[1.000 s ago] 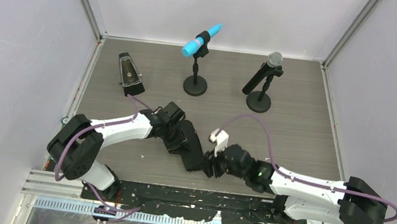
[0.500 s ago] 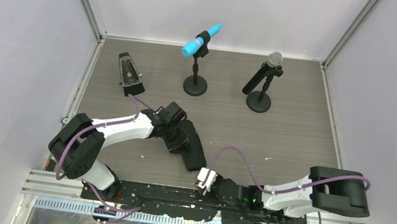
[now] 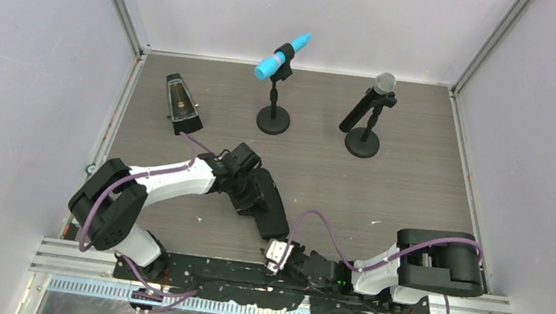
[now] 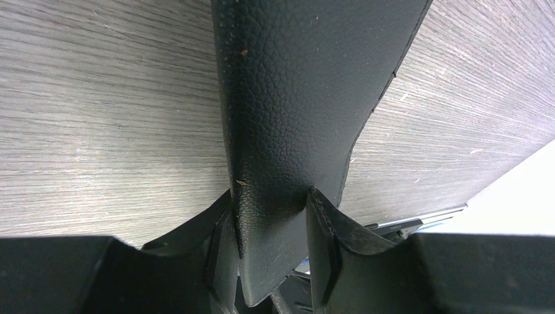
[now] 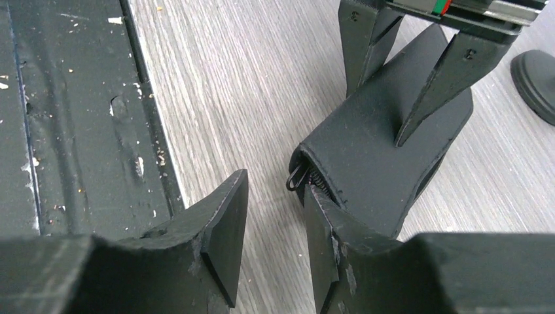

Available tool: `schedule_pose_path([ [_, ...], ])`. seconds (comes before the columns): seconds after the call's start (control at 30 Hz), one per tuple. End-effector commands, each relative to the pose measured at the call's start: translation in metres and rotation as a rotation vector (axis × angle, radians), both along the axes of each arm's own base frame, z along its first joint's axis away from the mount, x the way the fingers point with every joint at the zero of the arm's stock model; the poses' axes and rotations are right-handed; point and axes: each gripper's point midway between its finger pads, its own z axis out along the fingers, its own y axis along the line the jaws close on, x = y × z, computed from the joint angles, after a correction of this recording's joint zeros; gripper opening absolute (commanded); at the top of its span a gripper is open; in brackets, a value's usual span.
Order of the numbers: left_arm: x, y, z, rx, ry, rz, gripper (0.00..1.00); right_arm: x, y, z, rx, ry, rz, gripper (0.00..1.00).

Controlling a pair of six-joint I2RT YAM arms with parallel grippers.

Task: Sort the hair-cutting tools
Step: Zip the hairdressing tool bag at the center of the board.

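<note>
1. While the left gripper [image 4: 271,255] stays clamped on the black pebbled-leather tool pouch [image 4: 307,104], its jaws pinch the pouch's near flap and the pouch is held tilted over the grey wood-grain table [image 3: 410,184].
2. The right gripper [image 5: 275,229] has come in close to the pouch's open end by the near edge of the table; its jaws stand apart with nothing between them.
3. At the pouch mouth a thin black wire spring [image 5: 300,176] pokes out; no cutting tool lies on the table, so whatever it holds is, I judge, still inside.
4. Far behind stand a blue microphone on a stand [image 3: 281,55], a black microphone on a stand [image 3: 370,104] and a black metronome [image 3: 181,102].
</note>
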Motion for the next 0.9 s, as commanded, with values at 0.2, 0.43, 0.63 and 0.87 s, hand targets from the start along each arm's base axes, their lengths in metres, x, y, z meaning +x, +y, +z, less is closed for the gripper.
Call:
schedule_pose_path([
  [0.2, 0.005, 0.006, -0.009, 0.035, -0.024, 0.035, 0.31, 0.013, 0.017, 0.032, 0.1, -0.079, -0.06, 0.41],
  [0.43, 0.004, 0.006, -0.007, 0.033, -0.032, 0.04, 0.31, 0.016, 0.019, 0.033, 0.1, -0.091, -0.076, 0.34],
  [0.63, 0.003, 0.006, -0.005, 0.027, -0.041, 0.043, 0.31, 0.016, 0.019, 0.029, 0.084, -0.084, -0.081, 0.23],
  [0.87, 0.006, 0.013, -0.005, 0.057, -0.053, 0.039, 0.31, 0.017, 0.004, 0.019, 0.053, -0.045, -0.107, 0.07],
])
